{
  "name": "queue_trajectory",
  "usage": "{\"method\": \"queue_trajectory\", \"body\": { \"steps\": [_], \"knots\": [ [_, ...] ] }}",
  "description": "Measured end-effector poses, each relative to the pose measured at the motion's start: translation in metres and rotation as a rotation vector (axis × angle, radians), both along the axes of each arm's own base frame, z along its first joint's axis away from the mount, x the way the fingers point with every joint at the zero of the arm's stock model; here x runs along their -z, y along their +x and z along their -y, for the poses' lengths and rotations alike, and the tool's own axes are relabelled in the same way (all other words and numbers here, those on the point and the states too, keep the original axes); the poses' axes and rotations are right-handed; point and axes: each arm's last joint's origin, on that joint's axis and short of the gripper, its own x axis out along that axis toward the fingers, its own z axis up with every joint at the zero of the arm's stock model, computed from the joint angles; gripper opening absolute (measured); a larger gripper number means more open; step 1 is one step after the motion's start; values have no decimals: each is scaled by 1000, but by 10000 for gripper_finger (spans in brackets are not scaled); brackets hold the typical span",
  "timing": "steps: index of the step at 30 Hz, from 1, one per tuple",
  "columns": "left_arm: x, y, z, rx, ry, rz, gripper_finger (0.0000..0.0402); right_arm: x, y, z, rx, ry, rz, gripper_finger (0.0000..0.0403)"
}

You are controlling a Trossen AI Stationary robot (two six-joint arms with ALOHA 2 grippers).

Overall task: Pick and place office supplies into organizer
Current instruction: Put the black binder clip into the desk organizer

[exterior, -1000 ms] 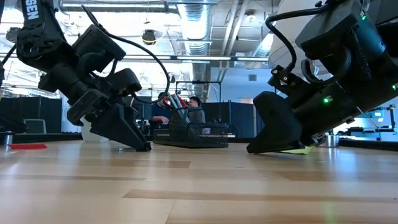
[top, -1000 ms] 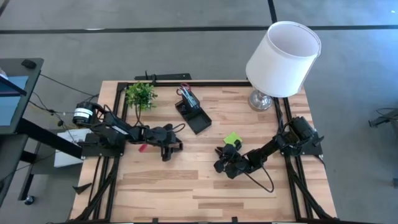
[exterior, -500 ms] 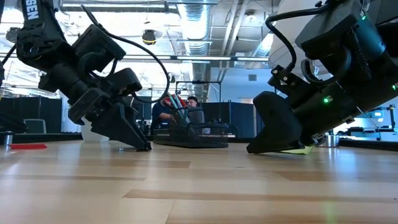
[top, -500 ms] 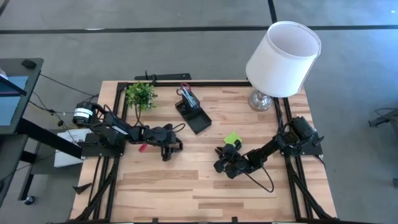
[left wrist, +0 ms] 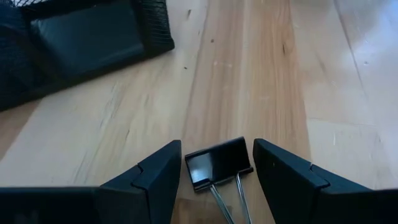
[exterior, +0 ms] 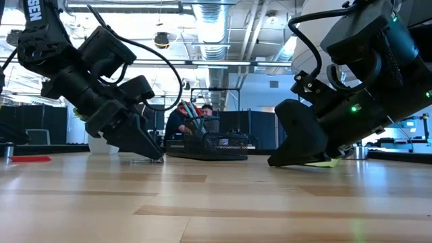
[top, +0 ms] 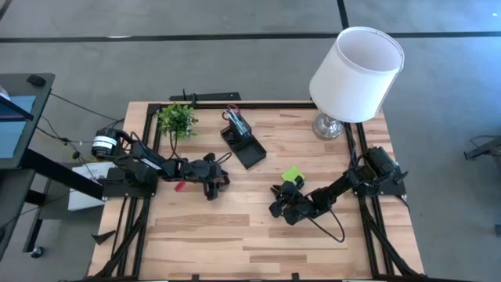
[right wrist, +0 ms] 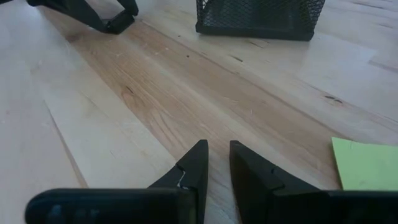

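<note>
On the wooden surface (top: 235, 227), the largest thing is the white-shaded lamp (top: 356, 74) at the far right corner, with the small green plant (top: 177, 119) near the far left edge. Between them, toward the far side, sits the black mesh organizer (top: 243, 139), its taller cup holding red-handled scissors (top: 233, 115) and its lower tray pointing toward the middle of the surface.

Left of centre, the left arm lies low across the surface, and its left hand (top: 213, 178) has shifted slightly toward the organizer compared with a second ago; in the low view the hand (exterior: 150, 154) now sits a touch farther along and its tip is tilted down onto the wood. In the left wrist view its fingers (left wrist: 155, 180) stand apart with a black binder clip (left wrist: 217, 163) lying on the wood between them, the clip's wire handles pointing back toward the wrist; the fingers flank the clip without clamping it.

Right of centre, the right arm has not moved. Its right hand (top: 280, 202) rests low near the lime-green sticky-note pad (top: 292, 173), which lies flat just beside it. In the right wrist view the fingers (right wrist: 193, 168) are nearly closed, only a narrow gap between them, holding nothing. A small red item (top: 179, 186) lies on the surface under the left arm.
</note>
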Motion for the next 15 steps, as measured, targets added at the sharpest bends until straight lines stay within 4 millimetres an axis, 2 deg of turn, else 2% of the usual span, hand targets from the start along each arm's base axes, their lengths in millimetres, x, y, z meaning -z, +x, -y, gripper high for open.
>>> {"method": "queue_trajectory", "body": {
  "steps": [15],
  "knots": [
    [2, -2, -3, -202, -70, 0, 197, 0, 0, 0, 1, -1, 0, 60]
  ]
}}
